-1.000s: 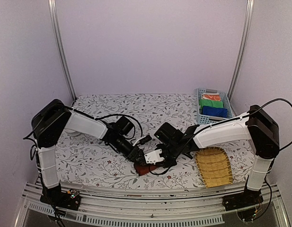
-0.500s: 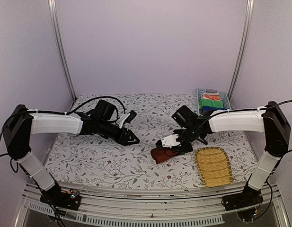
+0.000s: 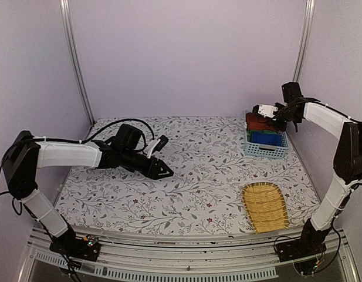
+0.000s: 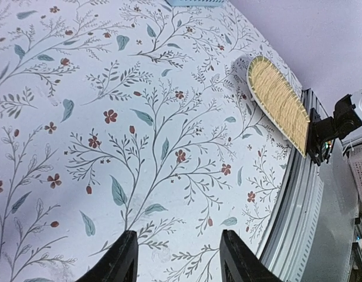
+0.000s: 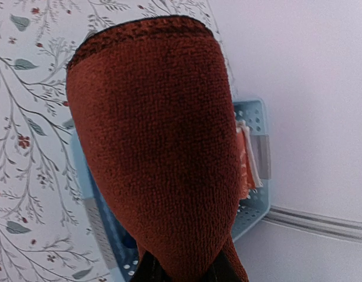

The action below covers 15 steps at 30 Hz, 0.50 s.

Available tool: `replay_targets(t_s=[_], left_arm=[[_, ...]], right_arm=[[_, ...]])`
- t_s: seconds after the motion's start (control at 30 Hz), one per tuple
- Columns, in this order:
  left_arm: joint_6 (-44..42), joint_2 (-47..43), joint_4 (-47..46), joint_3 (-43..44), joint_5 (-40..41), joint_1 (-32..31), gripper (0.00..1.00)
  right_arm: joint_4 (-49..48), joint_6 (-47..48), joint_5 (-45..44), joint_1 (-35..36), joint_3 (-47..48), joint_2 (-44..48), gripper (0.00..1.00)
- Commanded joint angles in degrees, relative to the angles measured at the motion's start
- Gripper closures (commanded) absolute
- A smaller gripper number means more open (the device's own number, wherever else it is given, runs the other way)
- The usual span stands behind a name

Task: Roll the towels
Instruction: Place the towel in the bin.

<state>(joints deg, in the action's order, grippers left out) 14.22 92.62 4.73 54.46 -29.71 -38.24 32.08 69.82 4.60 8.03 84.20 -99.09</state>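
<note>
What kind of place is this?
Probably a robot practice booth, not a home: white-and-black robot arms, left and right, bolted to a grey metal rail, and a flowered tablecloth boxed in by plain lilac walls.

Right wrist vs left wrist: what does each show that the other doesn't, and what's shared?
Right wrist only: the reddish-brown towel, bundled and clamped in the right gripper; an orange-red cloth in the blue basket. Left wrist only: the left gripper, open and empty; the wicker tray near the table's edge. Shared: the floral tablecloth; likely that basket, a sliver at the left view's top.
</note>
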Motion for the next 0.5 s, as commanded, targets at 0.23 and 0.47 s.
replay_targets(t_s=[0.23,0.47], left_arm=[[1.57,-0.10,-1.92,-1.04,-1.75,0.62,0.51],[1.91,-0.78,-1.34,-1.42,-1.05,0.63,0.51]], right_arm=[[-4.38,3.90,-2.17,-7.93,5.43,-10.34,0.98],[-4.74,4.24,-1.93,-8.02,3.93,-12.14,0.98]])
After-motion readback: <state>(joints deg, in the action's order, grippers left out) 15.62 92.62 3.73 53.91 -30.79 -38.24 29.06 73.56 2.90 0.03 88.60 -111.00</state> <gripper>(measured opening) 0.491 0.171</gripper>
